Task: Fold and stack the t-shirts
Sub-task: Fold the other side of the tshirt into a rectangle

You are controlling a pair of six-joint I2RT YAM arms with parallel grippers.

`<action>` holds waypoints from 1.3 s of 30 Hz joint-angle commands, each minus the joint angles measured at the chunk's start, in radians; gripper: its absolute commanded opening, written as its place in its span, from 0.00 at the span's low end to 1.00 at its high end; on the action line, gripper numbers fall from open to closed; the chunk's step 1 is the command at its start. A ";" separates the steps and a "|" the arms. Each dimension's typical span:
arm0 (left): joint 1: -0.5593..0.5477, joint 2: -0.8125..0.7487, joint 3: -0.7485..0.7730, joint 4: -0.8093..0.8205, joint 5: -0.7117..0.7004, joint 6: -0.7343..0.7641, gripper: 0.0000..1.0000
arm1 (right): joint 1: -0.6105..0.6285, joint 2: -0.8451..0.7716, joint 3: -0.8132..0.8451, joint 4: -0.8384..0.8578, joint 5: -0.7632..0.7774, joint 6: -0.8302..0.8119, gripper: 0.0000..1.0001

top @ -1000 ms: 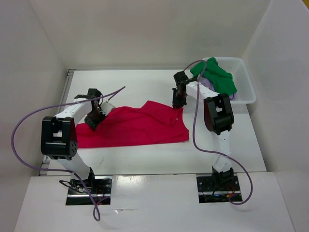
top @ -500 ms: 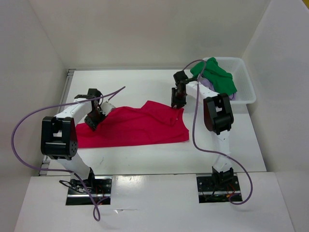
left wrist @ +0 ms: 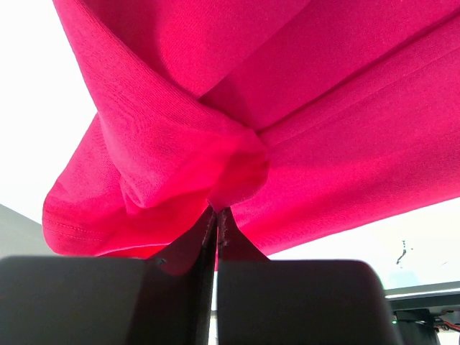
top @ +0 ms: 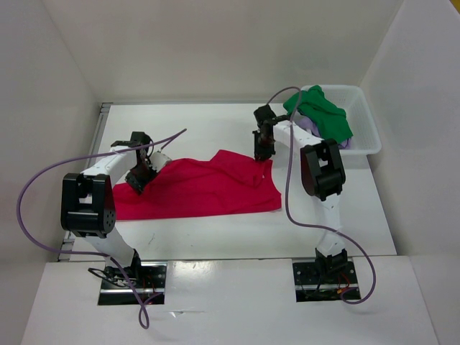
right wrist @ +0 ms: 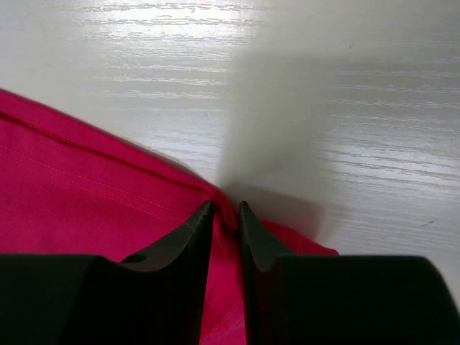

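The red t-shirt (top: 201,190) lies spread across the middle of the table, rumpled at its back edge. My left gripper (top: 136,180) is shut on its left end; in the left wrist view the jaws (left wrist: 217,210) pinch a bunched fold of red cloth (left wrist: 323,129) that hangs lifted. My right gripper (top: 262,159) is at the shirt's back right corner. In the right wrist view it (right wrist: 225,208) is slightly open around a thin ridge of red cloth (right wrist: 86,194) at the hem. The green t-shirt (top: 327,115) lies heaped over the lavender t-shirt (top: 309,123) in the basket.
A white plastic basket (top: 368,126) stands at the back right of the table, close behind the right arm. Purple cables loop from both arms. White walls close in the table on the left, back and right.
The right gripper has shifted slightly left and toward the back, still at the shirt's back right corner. The left arm and the red shirt's left end have not moved.
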 commanded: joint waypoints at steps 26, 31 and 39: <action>0.003 0.001 -0.025 0.000 -0.007 -0.002 0.00 | 0.048 -0.189 0.021 0.013 0.111 -0.044 0.72; 0.003 0.001 -0.025 0.009 -0.007 -0.002 0.00 | 0.039 -0.163 0.030 -0.008 0.120 -0.048 0.72; 0.003 0.010 -0.035 0.009 -0.007 -0.002 0.00 | 0.019 -0.025 0.127 -0.048 0.068 -0.059 0.58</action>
